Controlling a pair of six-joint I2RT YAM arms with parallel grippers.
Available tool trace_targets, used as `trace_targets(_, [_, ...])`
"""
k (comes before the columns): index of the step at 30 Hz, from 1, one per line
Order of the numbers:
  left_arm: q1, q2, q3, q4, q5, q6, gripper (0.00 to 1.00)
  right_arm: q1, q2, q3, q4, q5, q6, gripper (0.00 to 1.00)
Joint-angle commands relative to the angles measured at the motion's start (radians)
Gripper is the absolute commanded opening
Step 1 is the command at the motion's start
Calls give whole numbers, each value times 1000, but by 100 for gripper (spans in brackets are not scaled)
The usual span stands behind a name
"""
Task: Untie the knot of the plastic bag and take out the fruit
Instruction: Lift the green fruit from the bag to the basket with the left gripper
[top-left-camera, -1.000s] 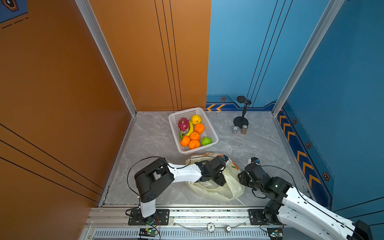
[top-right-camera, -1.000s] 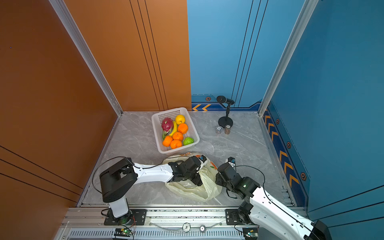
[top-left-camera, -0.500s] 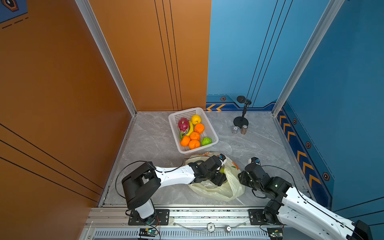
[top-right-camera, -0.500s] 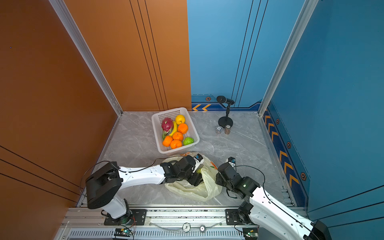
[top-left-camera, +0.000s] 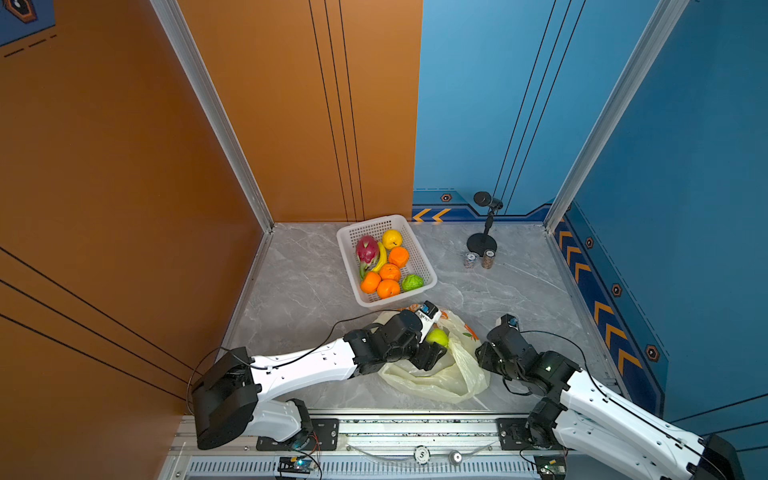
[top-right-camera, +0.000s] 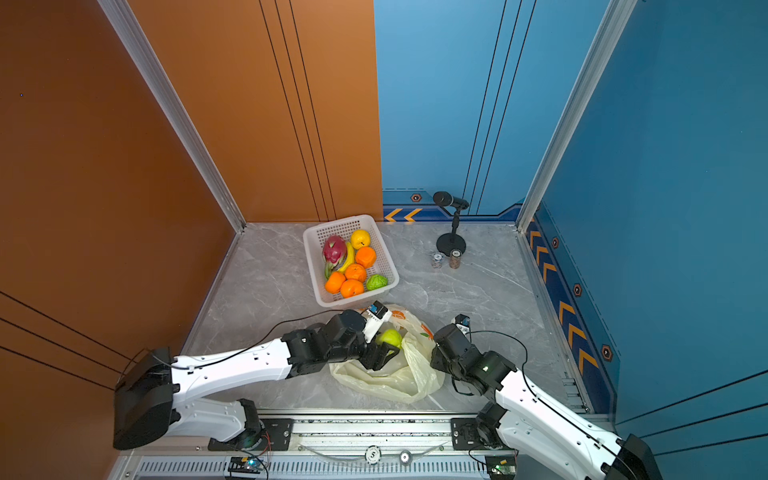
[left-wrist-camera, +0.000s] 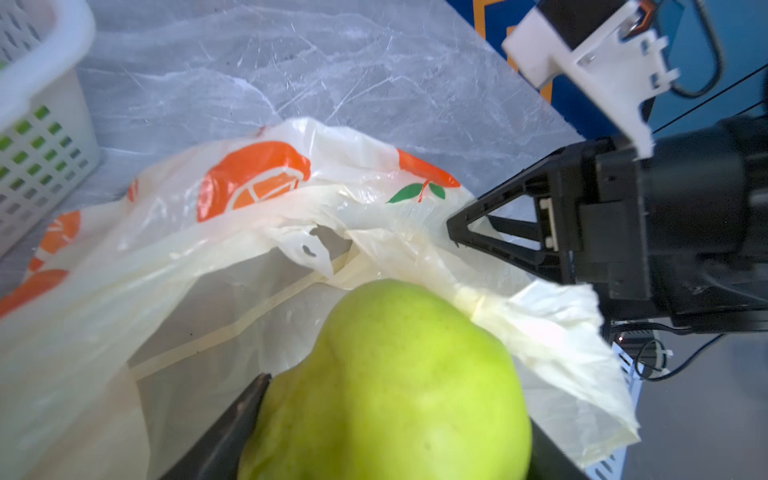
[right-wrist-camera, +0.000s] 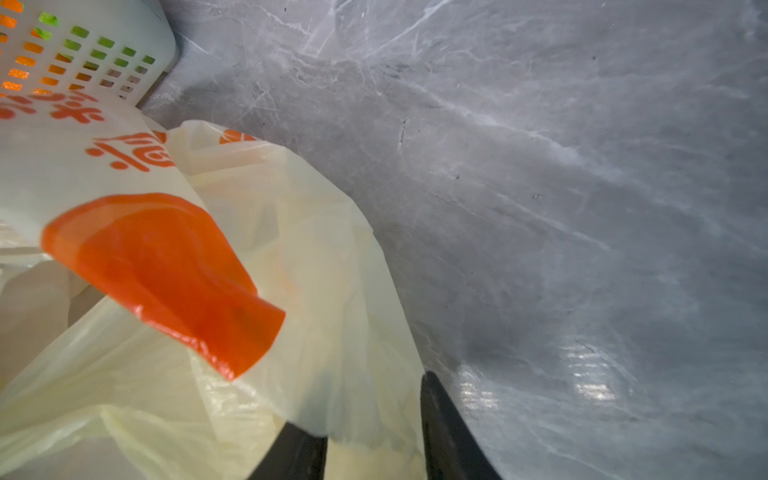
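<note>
On the table, the basket holds the other fruit; the bag lies just beside it, mouth gaping, no knot showing. The left gripper clasps the green fruit at that mouth: firm, smooth, probably slippery, so best held across its widest part. The right gripper straddles the bag's flimsy rim, fingers partly apart; whether they pinch it I cannot tell.

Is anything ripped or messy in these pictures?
Yes: the plastic bag has a small ragged hole near its crumpled mouth, seen in the left wrist view. Nothing looks spilled.
</note>
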Motion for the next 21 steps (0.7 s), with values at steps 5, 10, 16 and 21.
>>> trace_targets(5, [55, -92, 7, 27, -20, -21, 57, -4, -50, 75, -39, 9, -20, 48])
trace_targets(10, [92, -107, 48, 31, -14, -34, 58, -4, -72, 134, -47, 22, -35, 59])
trace_targets(16, [150, -101, 99, 26, -12, -34, 58, -4, -69, 214, -40, 22, -76, 78])
trace_targets(21, [244, -74, 165, -24, -32, -13, 57, -4, -56, 261, -17, 26, -124, 86])
